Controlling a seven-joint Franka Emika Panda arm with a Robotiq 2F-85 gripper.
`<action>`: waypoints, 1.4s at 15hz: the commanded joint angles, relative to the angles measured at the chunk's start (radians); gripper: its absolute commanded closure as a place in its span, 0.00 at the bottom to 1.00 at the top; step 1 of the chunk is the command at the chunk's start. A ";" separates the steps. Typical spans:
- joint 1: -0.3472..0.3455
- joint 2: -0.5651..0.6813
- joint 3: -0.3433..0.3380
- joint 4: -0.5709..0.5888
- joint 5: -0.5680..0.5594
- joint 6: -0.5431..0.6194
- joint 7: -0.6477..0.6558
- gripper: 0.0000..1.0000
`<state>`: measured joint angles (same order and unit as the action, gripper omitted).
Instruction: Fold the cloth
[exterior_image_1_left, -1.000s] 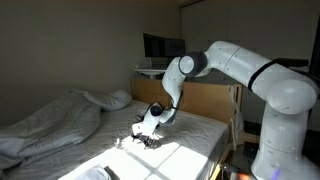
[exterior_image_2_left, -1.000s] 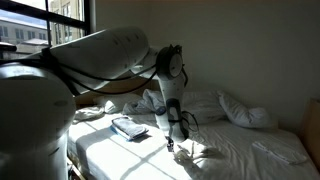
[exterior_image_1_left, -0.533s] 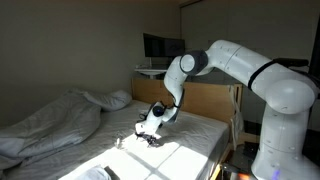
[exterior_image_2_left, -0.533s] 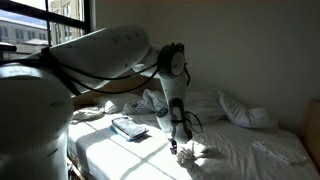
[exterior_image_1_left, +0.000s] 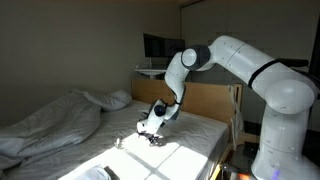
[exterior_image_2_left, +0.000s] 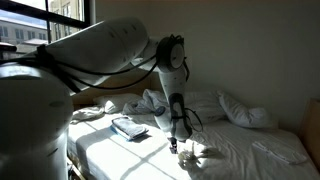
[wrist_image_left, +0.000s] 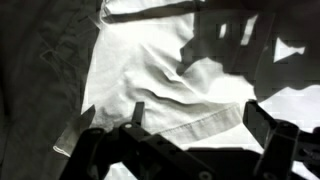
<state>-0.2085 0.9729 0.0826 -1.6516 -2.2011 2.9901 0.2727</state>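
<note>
The cloth (exterior_image_1_left: 185, 135) is spread over the bed, wrinkled and partly sunlit. In the wrist view a hemmed edge of the cloth (wrist_image_left: 150, 60) is seen below the fingers (wrist_image_left: 268, 125), which are held wide apart with nothing between them. They are lowered close to the cloth (exterior_image_2_left: 235, 150) near the middle of the bed. Contact cannot be told. A puffy duvet (exterior_image_1_left: 50, 122) is heaped along the wall side.

Bed (exterior_image_1_left: 212, 146): wrinkled cloth (exterior_image_1_left: 190, 130) spread on top; puffy duvet (exterior_image_1_left: 50, 125) bunched at one side; pillow (exterior_image_1_left: 118, 99) beside duvet.
</note>
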 joint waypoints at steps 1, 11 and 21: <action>-0.014 -0.078 0.013 -0.104 -0.041 -0.048 0.071 0.00; -0.010 -0.108 -0.007 -0.160 -0.020 -0.098 0.118 0.00; -0.036 -0.055 -0.003 -0.068 -0.025 -0.075 0.115 0.00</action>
<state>-0.2269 0.9069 0.0715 -1.7410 -2.2080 2.9140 0.3685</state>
